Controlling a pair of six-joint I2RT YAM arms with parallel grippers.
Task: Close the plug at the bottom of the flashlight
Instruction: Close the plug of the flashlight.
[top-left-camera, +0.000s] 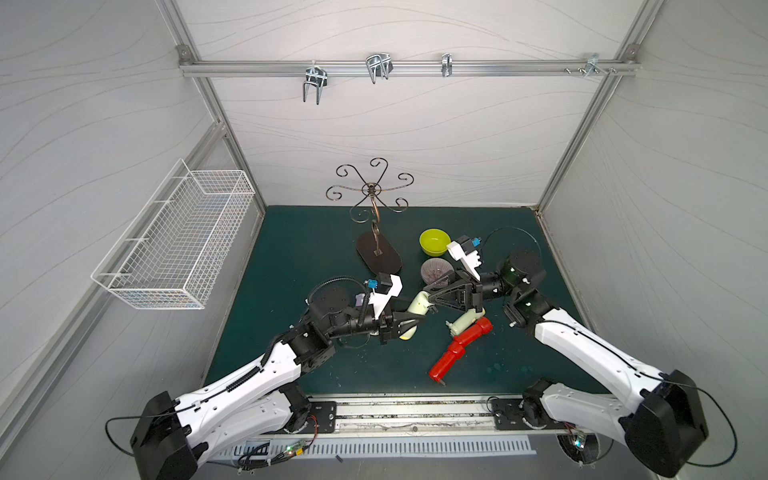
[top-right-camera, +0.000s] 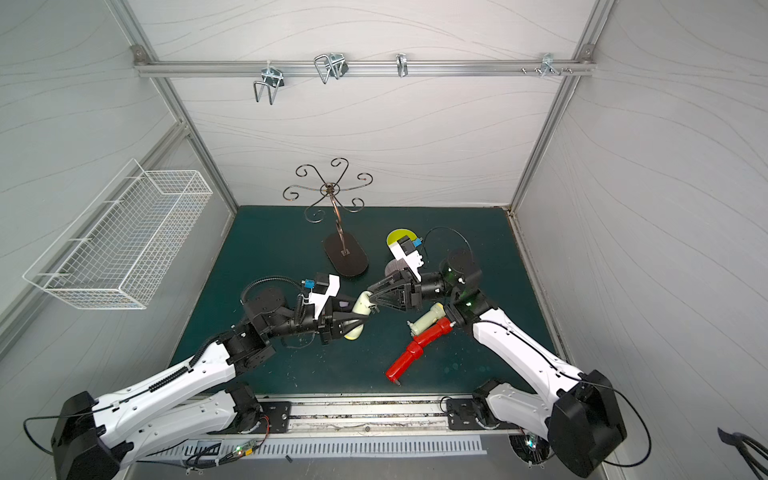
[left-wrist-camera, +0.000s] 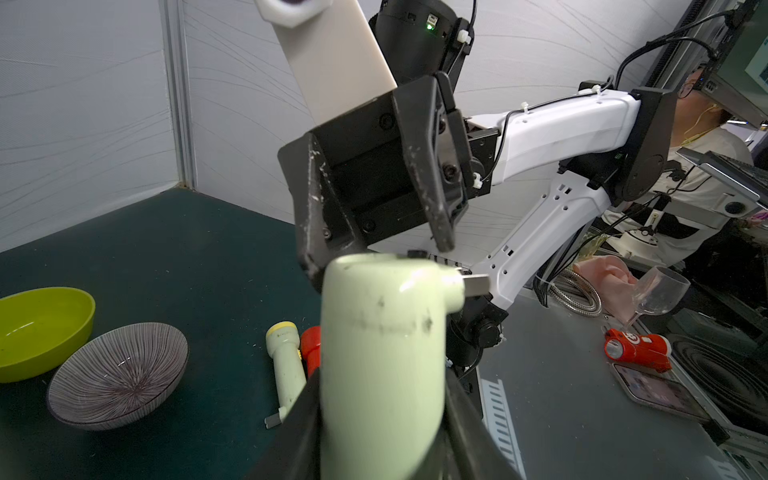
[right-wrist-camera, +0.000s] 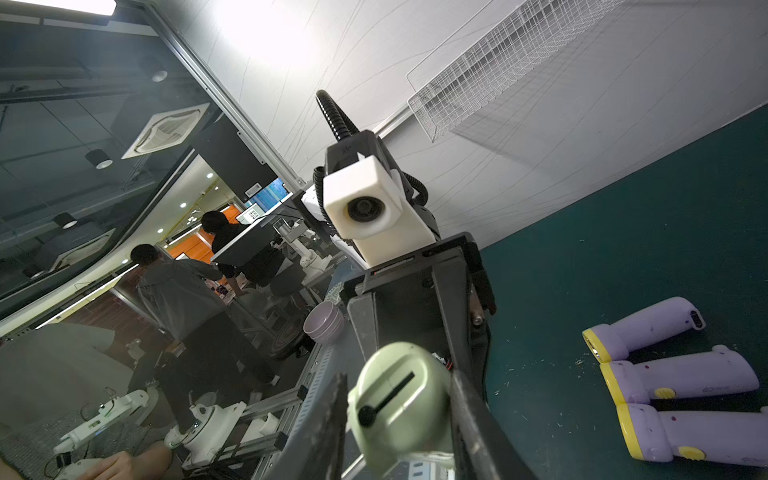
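Both arms reach inward; left gripper (top-left-camera: 415, 324) clamped; right gripper (top-left-camera: 430, 294) jaws apart.

Behind two touching flashlights (top-left-camera: 459, 351) on the mat (top-left-camera: 299, 257) sit two bowls (top-left-camera: 434, 242).

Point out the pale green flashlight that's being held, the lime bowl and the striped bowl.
held flashlight (left-wrist-camera: 382, 353): left wrist view, on its pale green body.
lime bowl (top-left-camera: 434, 241): in a top view, on its inner wall.
striped bowl (left-wrist-camera: 122, 370): left wrist view, on its inner wall.
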